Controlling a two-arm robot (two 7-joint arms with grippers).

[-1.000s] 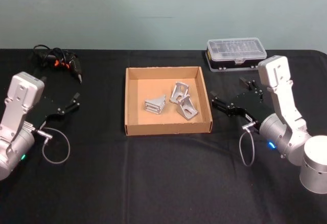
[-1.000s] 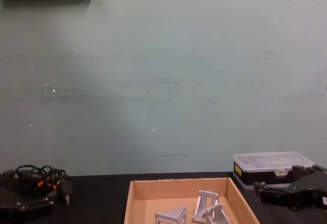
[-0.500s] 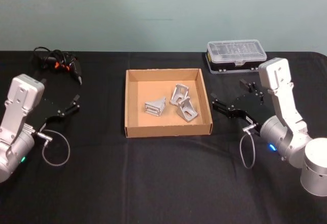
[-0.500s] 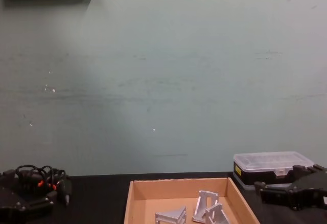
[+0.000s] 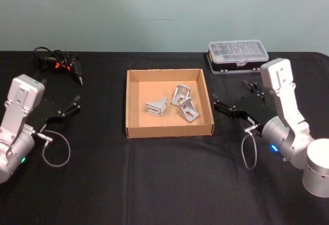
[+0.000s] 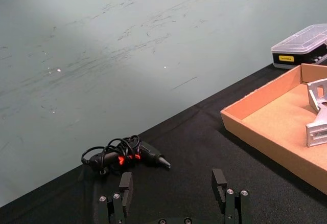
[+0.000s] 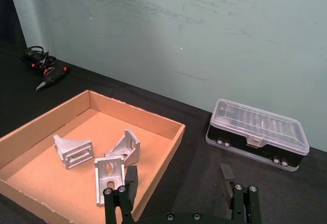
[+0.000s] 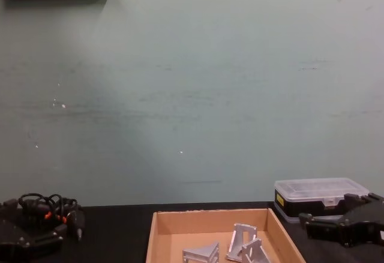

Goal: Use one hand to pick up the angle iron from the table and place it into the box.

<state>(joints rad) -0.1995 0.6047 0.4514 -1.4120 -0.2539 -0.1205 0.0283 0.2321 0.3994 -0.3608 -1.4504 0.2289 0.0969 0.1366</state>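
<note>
- The box [image 5: 169, 102] serves as the landmark; it sits on the table [image 5: 164, 184], centred between the two arms.
- Three angle irons [image 5: 184, 101] lie inside the box, spread around its middle. No further angle iron shows on the tabletop, so the placing step is judged complete.
- The right gripper [image 5: 232, 97] rests low, just right of the box, with its fingers spread apart and empty. This fits a release position clear of the box wall.
- The left gripper [image 5: 68, 106] sits well left of the box, with its fingers apart and empty. It is judged parked, since the task calls for one hand only.
- The organizer case [image 5: 238, 56] stands behind and right of the box, clear of it.
- A corded tool [image 5: 60, 65] lies behind and left of the box, outside the working path.
</note>
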